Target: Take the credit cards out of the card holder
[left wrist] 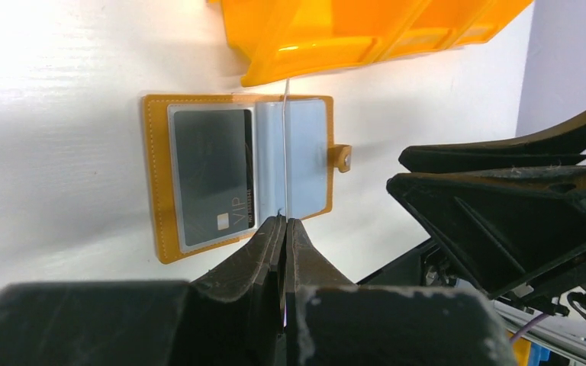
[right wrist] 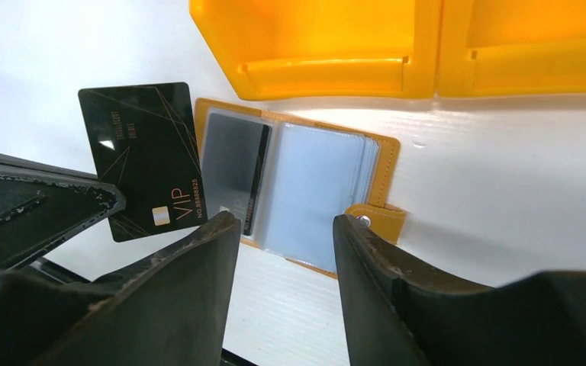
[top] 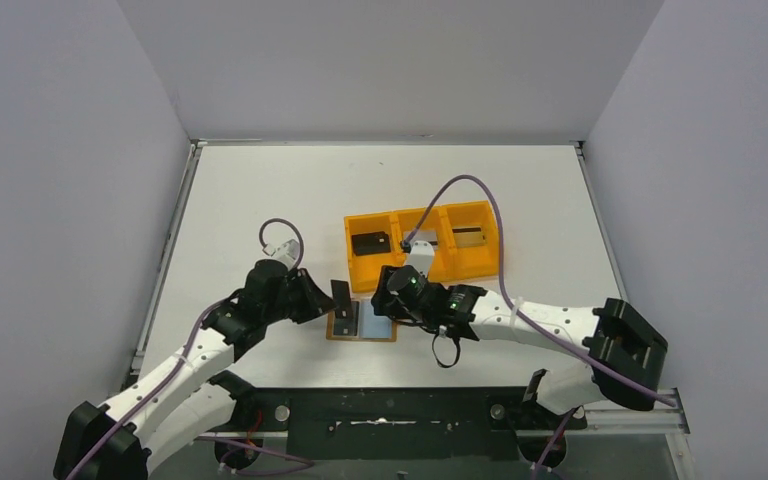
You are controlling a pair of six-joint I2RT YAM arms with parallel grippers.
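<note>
Two robot arms meet over an open card holder [top: 361, 326] that lies flat on a smooth white desk [top: 260, 200]. It sits just in front of an orange three-compartment tray [top: 362, 275].

The left jaws are closed on a black VIP card [right wrist: 145, 160]. They pinch it by one end and hold it upright in the air beside the holder's left edge.

The right jaws stand parted with nothing between them. The holder lies just ahead of and below them, framed between the two fingers, so the right arm is the nearer one.

One dark card [right wrist: 233, 171] sits in the holder's clear left pocket. Pale blue sleeves [right wrist: 313, 191] fill the right half, and the snap tab [right wrist: 374, 221] sticks out at the far right. The pocketed card's long axis runs parallel to the holder's fold.

Drawing that card out probably means sliding it along the desk surface rather than lifting it. The tray wall stands close behind the holder, leaving little room there, while the near side looks open. Another dark card [top: 370, 242] lies in the tray's left compartment.
</note>
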